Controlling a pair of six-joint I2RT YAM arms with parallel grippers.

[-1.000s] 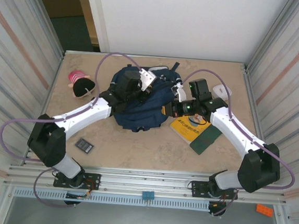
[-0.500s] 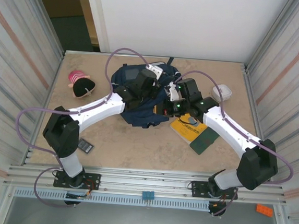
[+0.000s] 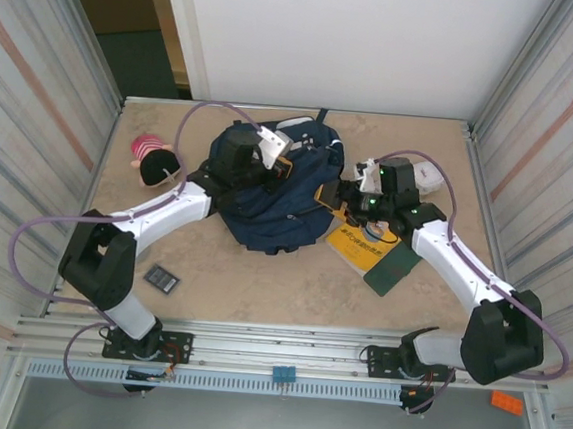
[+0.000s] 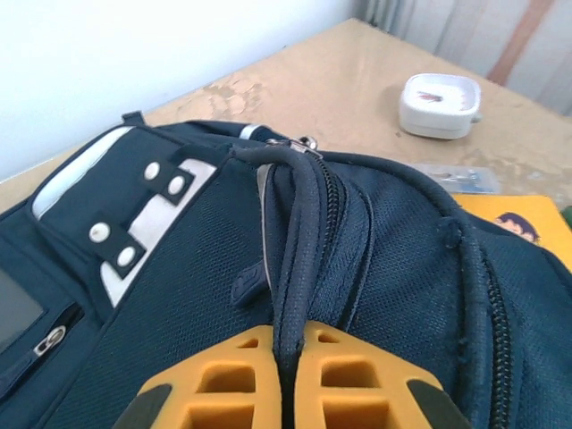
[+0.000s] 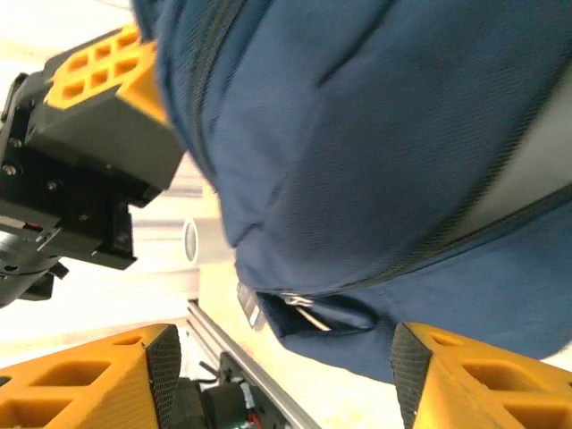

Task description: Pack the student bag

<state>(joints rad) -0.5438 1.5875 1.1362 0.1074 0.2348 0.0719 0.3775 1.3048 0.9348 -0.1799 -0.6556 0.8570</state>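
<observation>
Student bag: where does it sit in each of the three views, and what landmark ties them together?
Top external: student bag at table centre, between the two arms.
Left wrist: it spans the lower and middle frame, zips running upward.
Right wrist: it takes the upper right, seen close.
Shared landmark: the left gripper, orange fingers shut on the bag's dark fabric edge.

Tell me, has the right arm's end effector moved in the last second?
Yes. The right end effector has backed rightward off the navy-blue fabric backpack, toward the small white box.
</observation>
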